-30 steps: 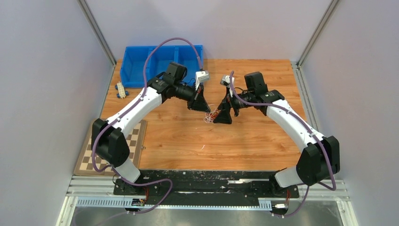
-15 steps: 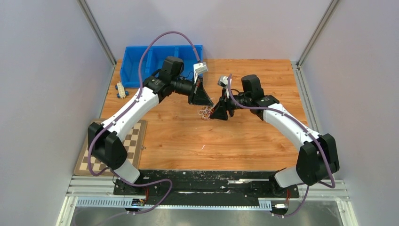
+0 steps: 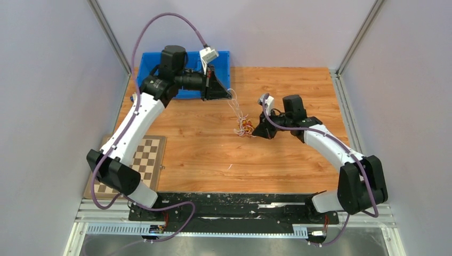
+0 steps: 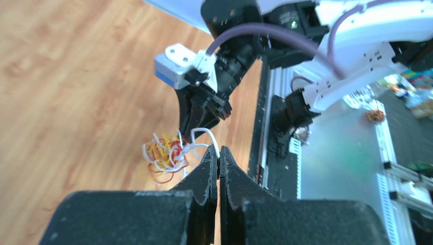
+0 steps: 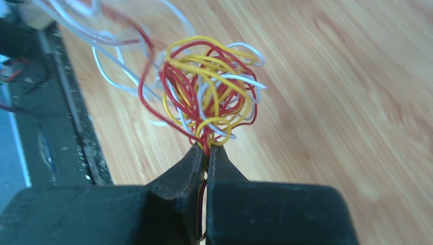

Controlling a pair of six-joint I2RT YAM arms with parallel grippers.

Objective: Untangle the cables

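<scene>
Seen from above, the cables (image 3: 244, 128) are gathered into a small red, yellow and white tangle over the wooden table (image 3: 298, 90), in front of the blue bin (image 3: 145, 74) and off to its right. The left gripper (image 3: 229, 92) is held raised just beside the bin's right front corner. Thin white strands are stretched from it down to the tangle. The right gripper (image 3: 256, 130) is set against the side of the tangle farthest from the bin.

In the left wrist view, the left jaws are pressed together on a single white wire (image 4: 204, 133), whose loop is seen just past the tips. The rest of the tangle is seen beyond it, with the right gripper close behind.

In the right wrist view, the right jaws are clamped on a few red and yellow strands at the base of the ball. White strands are led away, blurred, toward the bin.

Several failures can be expected from here. If the grippers are drawn further apart, the loops are likely to be cinched into a tighter knot instead of being freed. The thin white wire could be pulled out of the left jaws, since so little of it is gripped. The ball could also be dragged from the right jaws should the pull be made abruptly.
</scene>
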